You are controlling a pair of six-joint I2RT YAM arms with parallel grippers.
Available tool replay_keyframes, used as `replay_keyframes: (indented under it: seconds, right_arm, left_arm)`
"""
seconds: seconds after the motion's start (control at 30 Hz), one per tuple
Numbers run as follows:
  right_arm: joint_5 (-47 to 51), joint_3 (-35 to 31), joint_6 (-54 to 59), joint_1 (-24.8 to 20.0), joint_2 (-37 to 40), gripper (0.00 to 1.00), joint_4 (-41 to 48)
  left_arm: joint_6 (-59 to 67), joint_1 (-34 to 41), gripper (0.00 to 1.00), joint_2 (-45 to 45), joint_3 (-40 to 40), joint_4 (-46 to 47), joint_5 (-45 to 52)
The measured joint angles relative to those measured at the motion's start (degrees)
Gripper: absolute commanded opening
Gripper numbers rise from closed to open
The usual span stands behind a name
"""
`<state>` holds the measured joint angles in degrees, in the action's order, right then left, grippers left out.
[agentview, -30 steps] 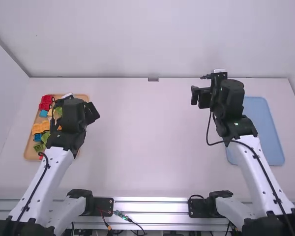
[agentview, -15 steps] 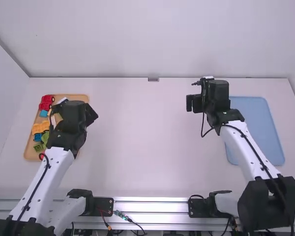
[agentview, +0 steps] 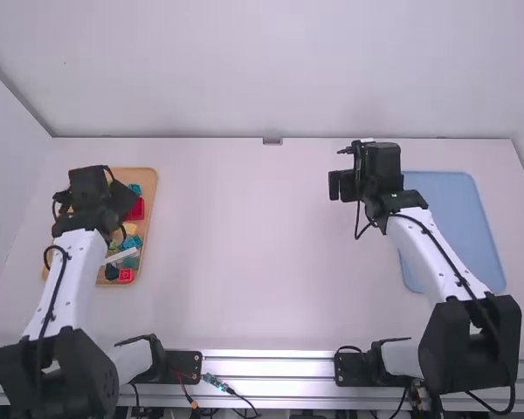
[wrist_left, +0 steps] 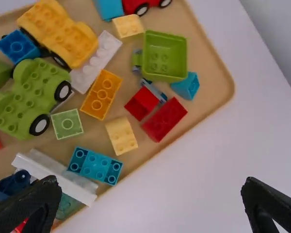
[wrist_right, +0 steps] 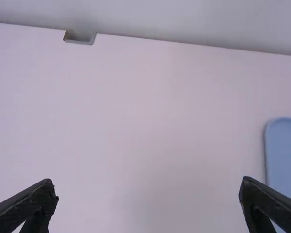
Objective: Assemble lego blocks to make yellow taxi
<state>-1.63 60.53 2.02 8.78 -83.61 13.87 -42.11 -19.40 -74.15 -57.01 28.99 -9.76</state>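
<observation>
The left arm [agentview: 89, 253] and right arm [agentview: 412, 240] share white links [agentview: 430, 262], bulky black joints [agentview: 482, 336] and a black cable [agentview: 58, 292] running along each. Small dark dots [agentview: 486, 294] are probably screw heads. The black fingers [wrist_left: 269, 201] taper to rounded tips.

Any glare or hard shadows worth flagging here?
High view: bright glare on the metal rail; right wrist view: soft, faint shading on the white table, no hard shadows; left wrist view: mild shading inside the green box-shaped block.
</observation>
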Motion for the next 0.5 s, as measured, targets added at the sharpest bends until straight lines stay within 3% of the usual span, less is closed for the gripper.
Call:
replay_keyframes:
  seconds: [0.1, 0.33, 0.5]
  right_arm:
    - [0.1, 0.1, 0.1, 0.0, 0.0, 0.99, 0.0]
    - [0.1, 0.2, 1.0, 0.0, 0.0, 0.99, 0.0]
    - [0.2, 0.2, 1.3, 0.0, 0.0, 0.99, 0.1]
  left_arm:
    - [-0.6, -2.5, 0.99, -3.9, -4.5, 3.1, 1.0]
    - [-2.0, -10.6, 0.99, -22.7, -24.8, 14.4, 4.8]
    - [-2.4, -13.7, 0.99, -33.1, -33.9, 17.7, 7.2]
